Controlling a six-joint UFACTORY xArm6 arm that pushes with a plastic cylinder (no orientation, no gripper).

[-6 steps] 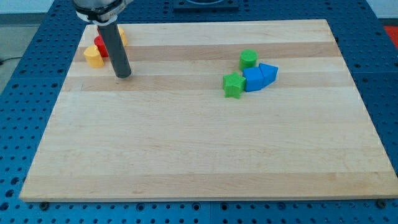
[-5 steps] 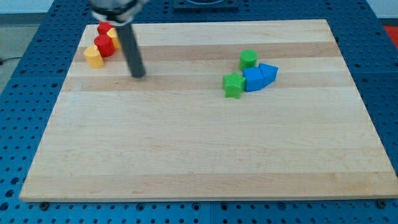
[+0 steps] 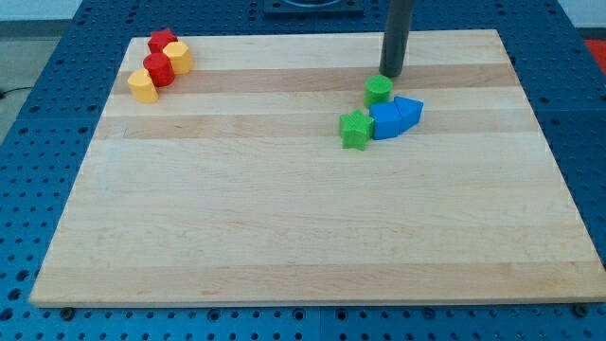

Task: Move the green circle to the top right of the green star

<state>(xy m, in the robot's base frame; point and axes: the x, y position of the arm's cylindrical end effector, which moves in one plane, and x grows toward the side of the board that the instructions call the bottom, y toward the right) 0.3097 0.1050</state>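
Observation:
The green circle (image 3: 379,90) sits on the wooden board, right of centre near the view's top. The green star (image 3: 356,129) lies just below and left of it. My tip (image 3: 392,73) stands just above and slightly right of the green circle, close to it; I cannot tell whether they touch.
A blue cube (image 3: 385,121) and a blue triangular block (image 3: 409,112) lie pressed together right of the green star, under the green circle. At the board's top left corner sit two red blocks (image 3: 157,69) and two yellow blocks (image 3: 143,86). The board (image 3: 284,218) lies on a blue perforated table.
My tip has swept from the board's upper left, near the red and yellow blocks, across to the right, and now stands just above the green circle. No block has moved.

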